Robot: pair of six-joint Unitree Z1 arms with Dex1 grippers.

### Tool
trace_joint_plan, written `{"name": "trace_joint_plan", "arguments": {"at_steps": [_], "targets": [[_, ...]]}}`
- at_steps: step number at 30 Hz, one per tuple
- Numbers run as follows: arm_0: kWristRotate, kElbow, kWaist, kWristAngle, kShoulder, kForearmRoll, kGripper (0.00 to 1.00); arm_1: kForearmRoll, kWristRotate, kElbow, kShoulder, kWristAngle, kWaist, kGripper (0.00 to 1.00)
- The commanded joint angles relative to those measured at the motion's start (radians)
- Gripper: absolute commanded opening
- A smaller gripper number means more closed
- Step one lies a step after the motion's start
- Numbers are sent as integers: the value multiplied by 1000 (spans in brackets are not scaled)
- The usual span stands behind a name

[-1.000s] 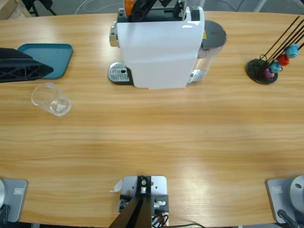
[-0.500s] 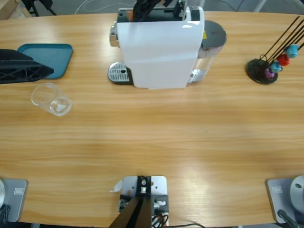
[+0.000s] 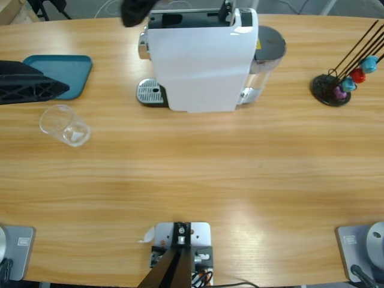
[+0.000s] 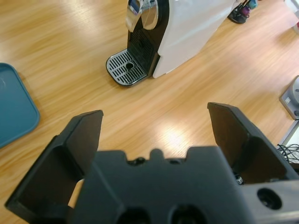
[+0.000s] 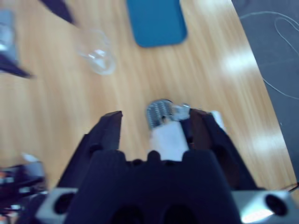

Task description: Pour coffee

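At the left end of the table point(image 3: 192, 198) sits the glass point(image 3: 64, 125), clear and empty as far as I can see; no coffee visible in any view, so nothing to pour yet. Glass looks upright, mouth up, long axis vertical, though the angle makes that hard to be sure of. It stands just beside the teal tray point(image 3: 60, 72), toward the table's near edge, and well apart from the coffee machine point(image 3: 201, 57), whose drip tray point(image 3: 150, 93) is bare under the spout. The left gripper point(image 4: 154, 116) has its jaws spread wide with nothing between them; its camera looks at the drip tray and the tray's corner, and the glass is out of its frame, so it lies off to one side of those jaws, not ahead. I take the black shape at the high view's left edge to be this gripper, which makes the left arm the nearer one to the glass. The right gripper point(image 5: 159, 116) hangs high above the machine, jaws apart and empty, with the glass far off beyond them. My read: the glass has to go onto the drip tray first, and the left arm must turn toward it. The path from glass to drip tray is open wood. Capsule stand point(image 3: 339, 84) is far right, out of the way.
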Motion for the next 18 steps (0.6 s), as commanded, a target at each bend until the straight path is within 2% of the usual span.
{"name": "trace_joint_plan", "arguments": {"at_steps": [1,3,6,8,11,14,18], "targets": [[6,17,-14,-32,-8,-9,991,5,431,224,-234,-182,93,0],[5,14,-32,-32,-20,-8,991,27,580,332,-281,-210,93,0],[5,10,-66,-32,-34,-8,991,-96,750,578,-400,-318,93,0],[3,8,-81,-32,-37,-7,991,-107,823,648,-462,-392,93,0],[-3,3,-91,-32,-37,-7,991,-51,854,648,-509,-545,93,0],[-5,-3,-93,-32,-33,-7,991,-71,859,594,-505,-665,51,0],[-14,-4,-101,-32,-34,-6,991,-229,889,548,-424,-672,-38,0]]}}
